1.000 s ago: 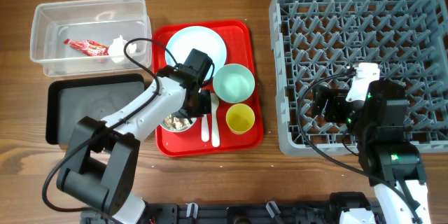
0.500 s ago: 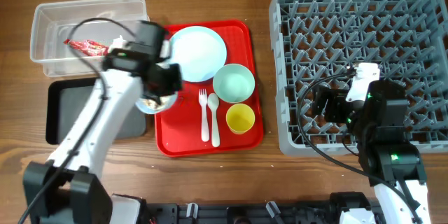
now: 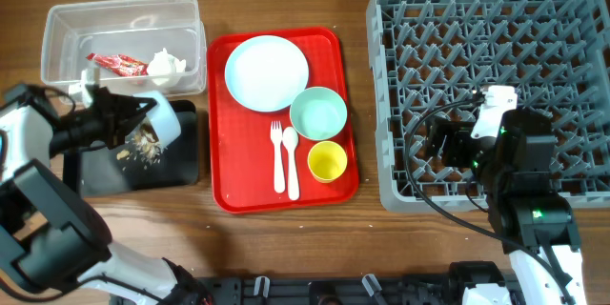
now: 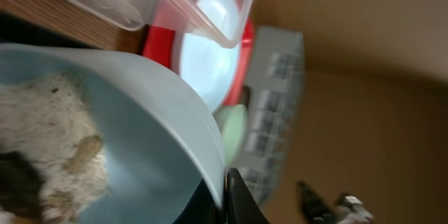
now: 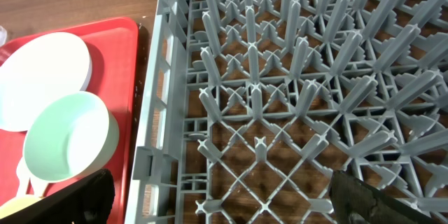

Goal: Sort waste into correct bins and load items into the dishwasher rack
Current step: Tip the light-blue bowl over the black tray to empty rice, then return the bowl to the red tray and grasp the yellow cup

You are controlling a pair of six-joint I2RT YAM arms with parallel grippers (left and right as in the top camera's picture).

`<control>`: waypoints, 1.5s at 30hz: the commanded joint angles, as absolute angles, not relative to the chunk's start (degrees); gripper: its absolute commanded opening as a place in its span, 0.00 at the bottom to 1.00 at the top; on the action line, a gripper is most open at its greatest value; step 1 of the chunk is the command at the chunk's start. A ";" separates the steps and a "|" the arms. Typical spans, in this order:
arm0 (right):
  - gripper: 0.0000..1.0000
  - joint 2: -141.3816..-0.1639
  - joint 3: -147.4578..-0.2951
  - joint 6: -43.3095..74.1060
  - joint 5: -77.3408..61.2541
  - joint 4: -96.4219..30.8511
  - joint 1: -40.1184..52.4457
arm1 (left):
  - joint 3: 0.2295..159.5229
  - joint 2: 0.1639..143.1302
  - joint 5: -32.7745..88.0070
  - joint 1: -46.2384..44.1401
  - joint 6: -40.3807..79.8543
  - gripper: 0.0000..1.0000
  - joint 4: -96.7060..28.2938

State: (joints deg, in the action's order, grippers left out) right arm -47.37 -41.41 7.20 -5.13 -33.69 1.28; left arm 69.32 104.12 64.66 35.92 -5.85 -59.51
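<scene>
- Your left gripper (image 3: 143,119) is pinching the rim of the pale blue round bowl (image 3: 163,119). The bowl is tipped on its side over the shallow black rectangular tray (image 3: 172,170).
- The left wrist view shows crumbly whitish-brown food scraps (image 4: 49,161) inside the bowl. The overhead view shows more on the black tray below its mouth, so I judge the emptying to be part-way through.
- The red crinkled snack wrapper (image 3: 114,62) and the crumpled white napkin (image 3: 164,61) lie in the clear rectangular plastic tub (image 3: 57,21). That part of the sorting looks done.
- On the red serving tray (image 3: 335,48) sit the pale blue round plate (image 3: 267,73), the mint-green bowl (image 3: 317,112), the small yellow cup (image 3: 327,161), the white plastic fork (image 3: 276,162) and the white plastic spoon (image 3: 292,167).
- The large grey plastic dishwasher rack (image 3: 534,19) holds no dishes that you can see, so loading is not yet begun.
- Your right gripper (image 5: 220,189) is spread wide and empty, above the rack near its side by the red tray.
- What is left, as I read it: shake out the last scraps, then move all six items to the rack.
</scene>
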 commanded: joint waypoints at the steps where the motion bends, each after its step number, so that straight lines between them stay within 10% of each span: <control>1: 1.00 -47.37 -42.83 6.02 -6.07 -33.67 0.99 | 68.84 108.05 75.18 38.89 -7.05 0.04 -61.84; 23: 1.00 -47.37 -42.83 6.00 -6.07 -33.95 0.99 | 68.84 108.88 88.73 40.34 -0.89 0.04 -67.13; 30: 1.00 -47.37 -42.83 6.02 -6.07 -33.95 0.99 | 69.08 101.82 69.63 30.11 -11.20 0.04 -65.54; 39: 1.00 -47.37 -42.83 6.02 -6.07 -33.95 0.99 | 69.04 95.94 20.86 -12.03 12.29 0.04 -51.37; 45: 1.00 -47.37 -42.83 6.02 -6.07 -34.04 0.99 | 68.99 100.77 5.04 -21.89 20.25 0.04 -50.61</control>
